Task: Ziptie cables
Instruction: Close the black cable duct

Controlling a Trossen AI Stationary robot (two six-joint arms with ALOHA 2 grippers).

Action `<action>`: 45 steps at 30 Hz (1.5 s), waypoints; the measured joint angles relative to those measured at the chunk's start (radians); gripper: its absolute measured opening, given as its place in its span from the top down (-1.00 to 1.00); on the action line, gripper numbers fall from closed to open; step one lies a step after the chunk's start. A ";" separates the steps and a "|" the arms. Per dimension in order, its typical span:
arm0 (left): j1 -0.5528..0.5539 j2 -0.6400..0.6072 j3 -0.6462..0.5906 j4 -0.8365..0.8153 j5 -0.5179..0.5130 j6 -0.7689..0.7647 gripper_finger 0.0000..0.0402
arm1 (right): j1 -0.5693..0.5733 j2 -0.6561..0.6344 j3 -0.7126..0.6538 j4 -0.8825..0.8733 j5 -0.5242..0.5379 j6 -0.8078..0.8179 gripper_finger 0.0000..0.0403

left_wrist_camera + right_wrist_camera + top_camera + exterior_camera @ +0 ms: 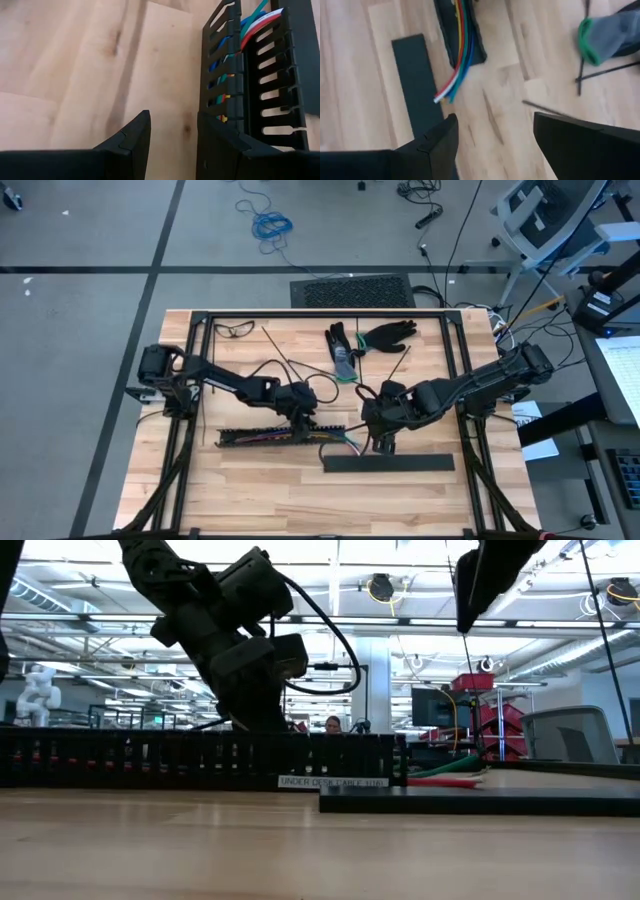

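My left gripper (172,145) part-open, empty, just beside black slotted plastic rail (265,435) on wooden desk (260,490), likely to steady it. Thin multicoloured cables (457,55) lie inside rail, long axis along it, loose ends poking out toward flat black cover strip (388,464). My right gripper (495,145) open, empty, above those ends. Thin dark zipties (580,82) lie apart, untouched.

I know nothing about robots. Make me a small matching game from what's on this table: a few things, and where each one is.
Things:
1. cables
2. gloves
3. flat black cover strip
4. glasses

Places:
A. far left corner of the table
B. lying in the slotted rail, ends sticking out
C. far middle of the table
D. nearest the table's front edge

Pairs: 1-B, 2-C, 3-D, 4-A
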 joint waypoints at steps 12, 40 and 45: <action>0.028 -0.008 0.001 -0.027 -0.021 0.003 0.22 | 0.130 0.063 0.000 0.032 -0.171 0.092 -0.20; 0.068 -0.485 0.137 -0.328 -0.197 0.157 0.22 | 0.208 0.405 0.000 0.275 -0.180 0.129 -0.21; 0.049 -0.545 0.137 -0.336 -0.273 0.157 0.22 | 0.181 0.405 0.000 0.276 -0.236 0.130 -0.29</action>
